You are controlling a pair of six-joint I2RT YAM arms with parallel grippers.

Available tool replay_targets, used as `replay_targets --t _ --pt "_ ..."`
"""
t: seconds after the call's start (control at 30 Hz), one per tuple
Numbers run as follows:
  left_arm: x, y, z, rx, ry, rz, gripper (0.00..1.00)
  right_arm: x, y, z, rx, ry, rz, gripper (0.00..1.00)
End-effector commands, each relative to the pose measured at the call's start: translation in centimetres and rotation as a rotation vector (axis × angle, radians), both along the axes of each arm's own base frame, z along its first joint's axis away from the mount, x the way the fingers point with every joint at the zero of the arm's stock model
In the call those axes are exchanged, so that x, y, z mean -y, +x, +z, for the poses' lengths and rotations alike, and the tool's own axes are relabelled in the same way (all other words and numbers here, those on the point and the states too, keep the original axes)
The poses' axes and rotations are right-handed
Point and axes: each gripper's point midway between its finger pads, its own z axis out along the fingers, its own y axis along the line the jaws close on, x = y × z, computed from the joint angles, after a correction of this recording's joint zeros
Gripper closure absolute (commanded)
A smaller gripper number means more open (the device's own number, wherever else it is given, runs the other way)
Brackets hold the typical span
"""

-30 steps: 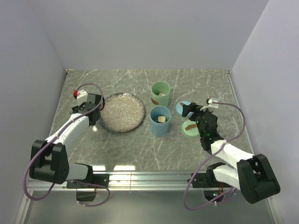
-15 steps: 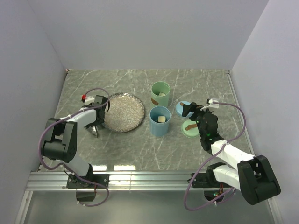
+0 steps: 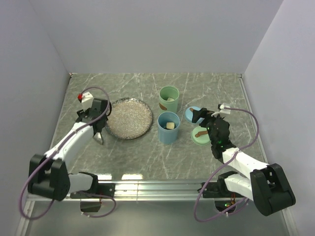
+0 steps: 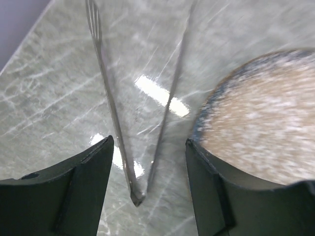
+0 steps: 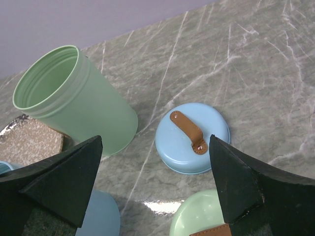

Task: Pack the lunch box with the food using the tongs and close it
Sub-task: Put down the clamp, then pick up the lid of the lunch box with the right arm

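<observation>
The silver tongs lie flat on the marble in a V, their joined end nearest my wrist. My left gripper is open and straddles that joined end, with a gap to each finger; it hovers just left of the speckled plate. The lunch box stands uncovered as a green cup and a blue cup. A beige piece of food sits in the blue cup and a pale piece in the green one. My right gripper hangs wide open above the blue lid, holding nothing.
A green lid with a brown strap lies in front of the blue lid, right of the cups. In the left wrist view the plate rim sits close to my right finger. White walls enclose the table on three sides.
The left arm's elbow folded back and then out again, while its gripper stayed beside the plate's left edge. The right arm has not moved.
</observation>
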Motion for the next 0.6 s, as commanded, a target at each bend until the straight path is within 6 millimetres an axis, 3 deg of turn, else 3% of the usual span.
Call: replay_targets --t 0.0,0.03,0.1,0.13,0.2,0.23,0.33,0.57 --pt "0.9 0.2 4.2 0.193 -0.025 -0.006 0.34 -0.1 0.3 1.4 0.039 0.002 -0.005 0.05" --pt "1.5 0.1 4.8 0.229 -0.048 -0.033 0.34 -0.1 0.3 1.4 0.037 0.001 -0.007 0.05" --pt "3.0 0.5 8.9 0.416 -0.124 -0.102 0.34 0.0 0.4 1.4 0.033 0.003 -0.012 0.05" --pt "4.6 0.5 9.0 0.451 -0.187 -0.188 0.33 0.0 0.4 1.3 0.021 0.002 -0.009 0.05" --pt "6.1 0.4 13.2 0.639 -0.248 -0.299 0.32 -0.2 0.4 1.1 -0.002 -0.006 -0.001 0.05" --pt "6.7 0.1 12.8 0.654 -0.262 -0.340 0.31 -0.4 0.7 1.5 -0.009 -0.005 0.000 0.05" --pt "8.4 0.1 14.4 0.727 -0.301 -0.442 0.21 0.0 0.8 0.4 -0.073 -0.014 -0.021 0.05" --pt "10.6 3.7 11.7 0.649 -0.295 -0.513 0.19 0.6 1.2 0.3 -0.161 -0.047 -0.073 0.06"
